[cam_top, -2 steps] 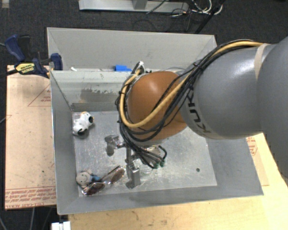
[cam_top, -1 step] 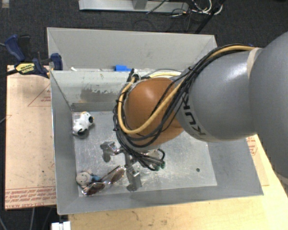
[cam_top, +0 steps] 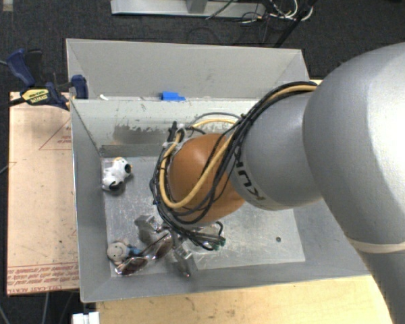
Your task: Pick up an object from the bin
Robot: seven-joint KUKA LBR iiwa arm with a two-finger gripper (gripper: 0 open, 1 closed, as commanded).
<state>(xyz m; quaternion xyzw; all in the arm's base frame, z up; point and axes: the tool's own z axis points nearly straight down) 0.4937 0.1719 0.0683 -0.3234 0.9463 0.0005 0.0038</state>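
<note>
Dark lenses in a thin frame, one pair of glasses (cam_top: 136,262), lie near the front-left corner of the grey metal bin (cam_top: 270,248). The end effector (cam_top: 167,243) is low over the bin floor just beside them, on their right. Whether it is wide or narrow, or touches them, I cannot tell. One small round grey piece (cam_top: 116,250) lies just beside the glasses, toward the left wall. One white and black toy (cam_top: 115,174), smooth and rounded, lies well apart near the left wall. One small blue thing (cam_top: 172,96) sits at the back rim. The thick, smooth grey arm (cam_top: 364,154) comes from the right and bends down toward the front-left corner. Its wrist carries one rounded orange cover (cam_top: 196,171), with black and yellowish cables (cam_top: 163,181) looped around it.
</note>
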